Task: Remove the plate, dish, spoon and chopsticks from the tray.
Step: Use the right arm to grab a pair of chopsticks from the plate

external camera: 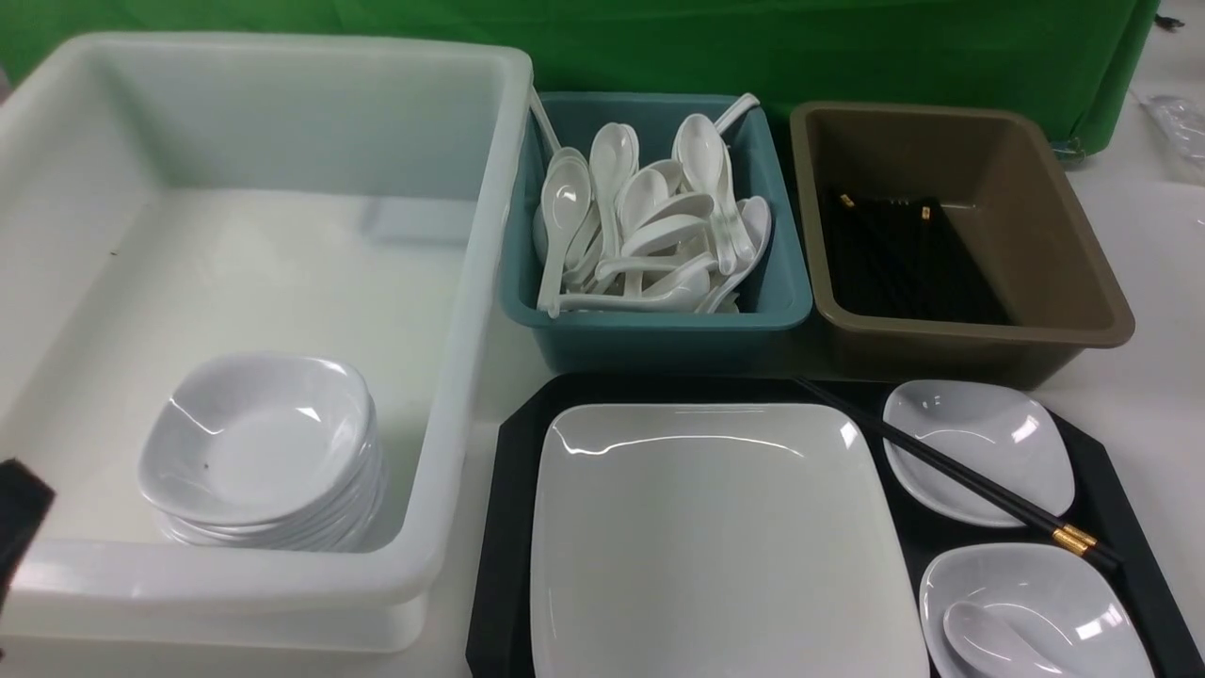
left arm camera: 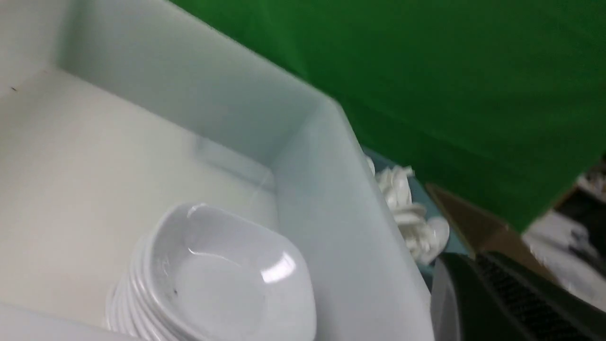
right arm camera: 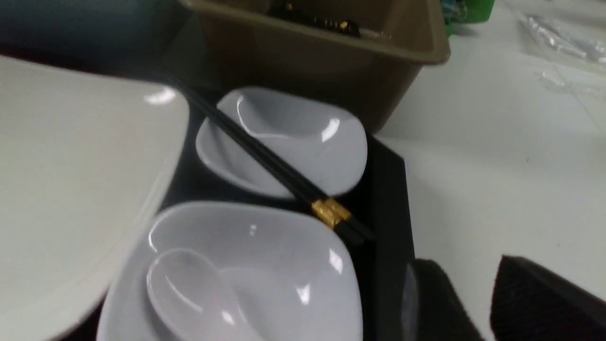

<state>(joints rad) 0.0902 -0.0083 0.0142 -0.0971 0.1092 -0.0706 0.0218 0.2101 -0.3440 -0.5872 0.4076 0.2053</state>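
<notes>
1. Left gripper point(left arm camera: 468, 279) clenched near the white tub point(external camera: 452, 527)
2. Right gripper point(right arm camera: 466, 265) spread, empty, just beside the tray point(external camera: 508, 471)
3. Plate point(external camera: 715, 537), chopsticks point(external camera: 951, 471) across far dish point(external camera: 998, 433), spoon point(external camera: 988, 640) in near dish point(external camera: 1064, 593), all on tray

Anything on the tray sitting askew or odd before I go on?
Only the pair of thin black chopsticks with gold bands: it lies diagonally across the far small white rounded-square dish on the black rectangular plastic tray, propped on the dish's rim rather than lying flat. Nothing looks spilled or broken.
</notes>
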